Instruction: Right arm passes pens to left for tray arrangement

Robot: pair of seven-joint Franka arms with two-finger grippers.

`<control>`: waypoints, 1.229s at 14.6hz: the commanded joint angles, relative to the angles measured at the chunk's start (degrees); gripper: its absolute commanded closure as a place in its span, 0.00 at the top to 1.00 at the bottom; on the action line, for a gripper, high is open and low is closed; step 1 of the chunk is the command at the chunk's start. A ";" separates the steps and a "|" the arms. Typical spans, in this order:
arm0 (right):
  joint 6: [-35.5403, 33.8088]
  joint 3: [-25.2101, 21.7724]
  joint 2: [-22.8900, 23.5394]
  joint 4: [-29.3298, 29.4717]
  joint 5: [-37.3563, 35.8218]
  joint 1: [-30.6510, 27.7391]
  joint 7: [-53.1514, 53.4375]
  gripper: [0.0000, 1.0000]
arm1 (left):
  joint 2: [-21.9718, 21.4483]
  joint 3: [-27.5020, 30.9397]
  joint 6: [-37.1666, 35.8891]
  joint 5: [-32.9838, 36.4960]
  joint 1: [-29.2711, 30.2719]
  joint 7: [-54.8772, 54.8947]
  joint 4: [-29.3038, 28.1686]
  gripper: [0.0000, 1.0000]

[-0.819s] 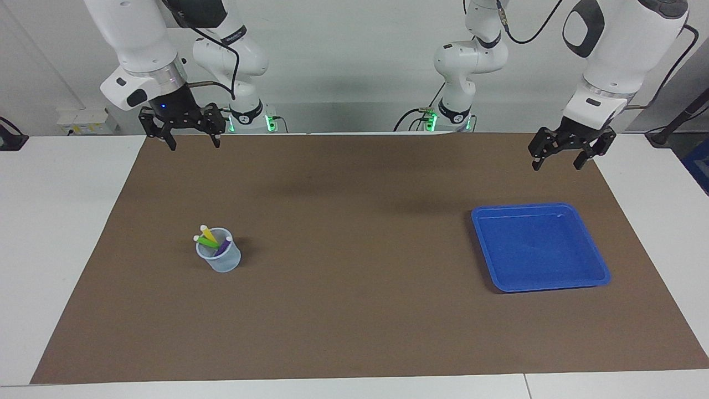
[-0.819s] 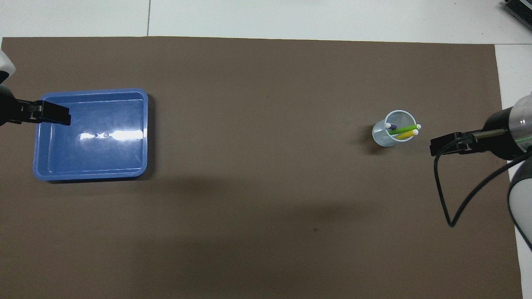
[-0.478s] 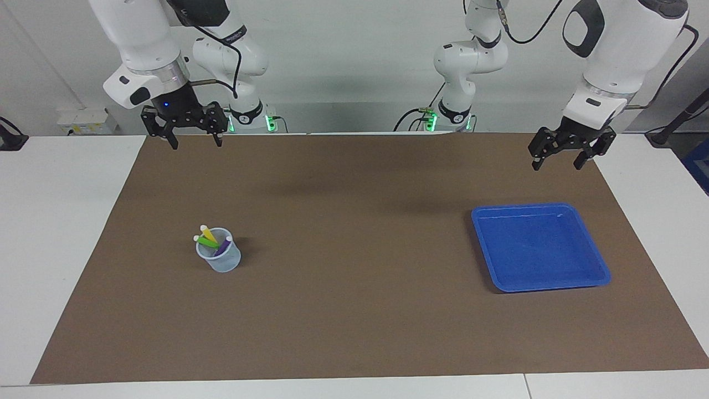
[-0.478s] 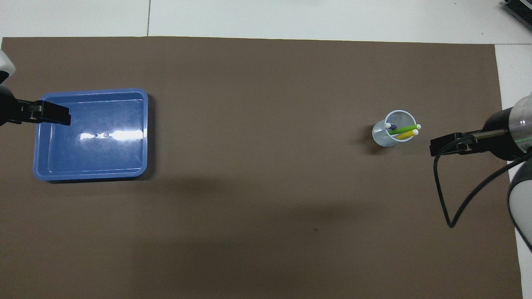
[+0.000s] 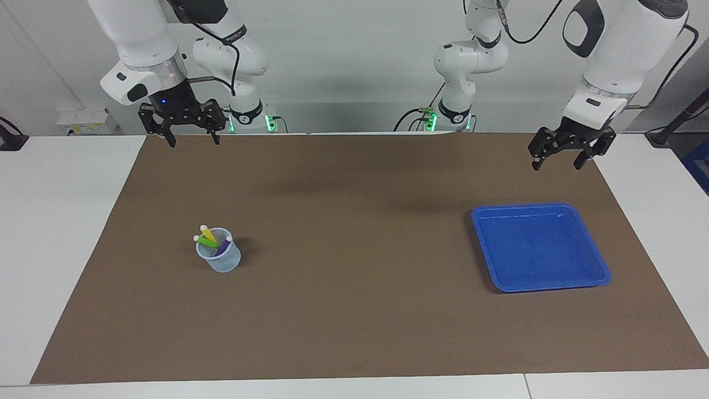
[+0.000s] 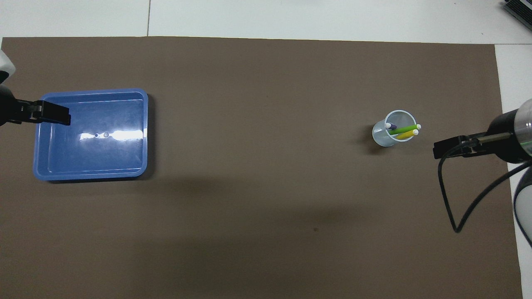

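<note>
Three pens, purple [image 5: 224,245], yellow [image 5: 208,233] and green [image 5: 207,241], stand tilted in a small translucent cup [image 5: 222,261] on the brown mat, toward the right arm's end. The same purple [image 6: 390,126], green [image 6: 405,129] and yellow [image 6: 407,133] pens show from overhead. My right gripper [image 5: 194,142] hangs open and empty, high over the mat's edge at its own end, well clear of the cup. The blue tray [image 5: 540,246] lies empty toward the left arm's end. My left gripper [image 5: 556,164] hangs open and empty above the mat near the tray, touching nothing.
The brown mat [image 5: 354,321] covers most of the white table [image 5: 55,233]. A black cable [image 6: 447,199] loops down from the right arm's wrist. Nothing else lies on the mat between cup and tray.
The right gripper has shifted slightly, drawing back toward its own end. The left arm, pens, cup and tray have not moved.
</note>
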 commanded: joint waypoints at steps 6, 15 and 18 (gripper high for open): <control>5.64 -0.21 -2.08 -6.91 1.07 -2.40 -11.05 1.00 | -1.41 -0.15 -0.43 0.86 0.41 0.53 -1.41 1.00; 24.53 -0.21 9.07 -12.72 -0.07 -0.83 -10.98 1.00 | -1.41 -0.15 -0.34 0.86 0.49 0.53 -1.41 1.00; 28.15 -0.21 13.12 -12.28 -3.12 2.33 -6.35 1.00 | -1.41 -0.06 -0.16 0.86 0.84 0.71 -1.41 1.00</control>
